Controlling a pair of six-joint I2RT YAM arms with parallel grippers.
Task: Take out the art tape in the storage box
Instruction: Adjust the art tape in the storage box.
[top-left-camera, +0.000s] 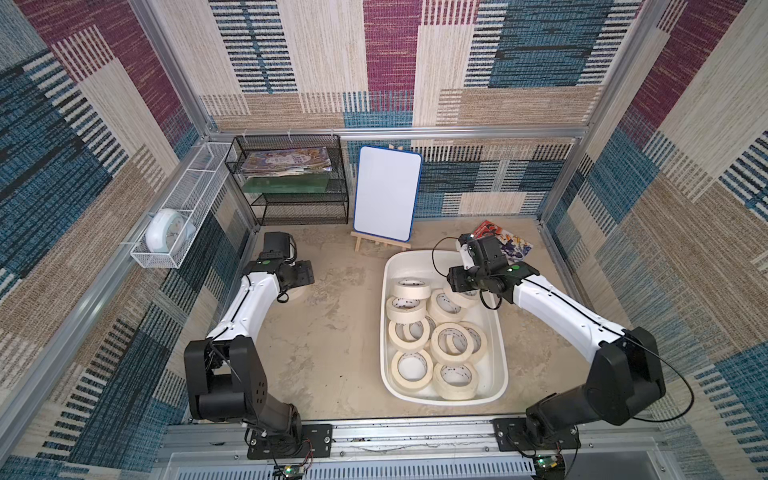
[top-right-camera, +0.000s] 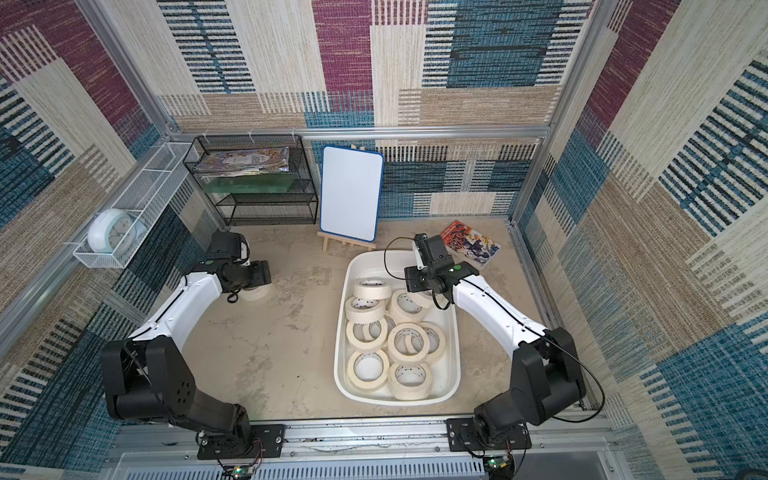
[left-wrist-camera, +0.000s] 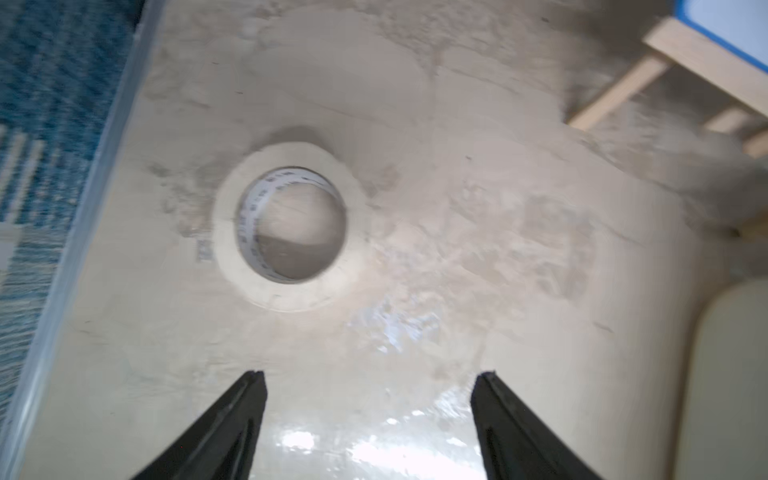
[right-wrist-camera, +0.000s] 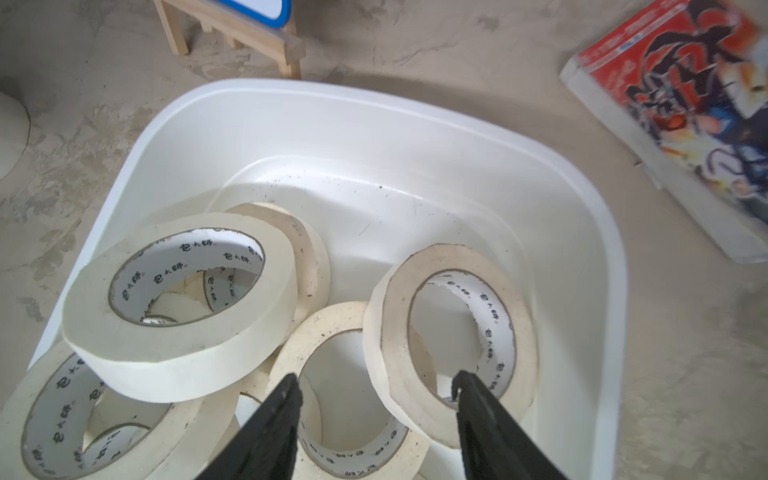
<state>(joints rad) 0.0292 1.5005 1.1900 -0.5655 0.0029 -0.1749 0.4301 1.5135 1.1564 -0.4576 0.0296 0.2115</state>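
Note:
Several cream art tape rolls (top-left-camera: 453, 345) lie piled in the white storage box (top-left-camera: 501, 332) on the right of the table. My right gripper (right-wrist-camera: 378, 384) reaches over the box's far end with its jaws open. They hang above the wall of a roll that stands tilted (right-wrist-camera: 392, 328): one fingertip (right-wrist-camera: 463, 384) is over its core, the other (right-wrist-camera: 291, 388) over the hole of a flat roll. One more roll (left-wrist-camera: 291, 226) lies flat on the bare table at the far left. My left gripper (left-wrist-camera: 372, 376) hangs open well above and short of it, holding nothing.
A whiteboard on a wooden easel (top-left-camera: 388, 199) stands behind the box. A black wire rack (top-left-camera: 291, 183) with books fills the back left corner. On the left wall hangs a white wire basket (top-left-camera: 174, 232) with a clock. A comic book (top-left-camera: 505, 241) lies behind my right wrist.

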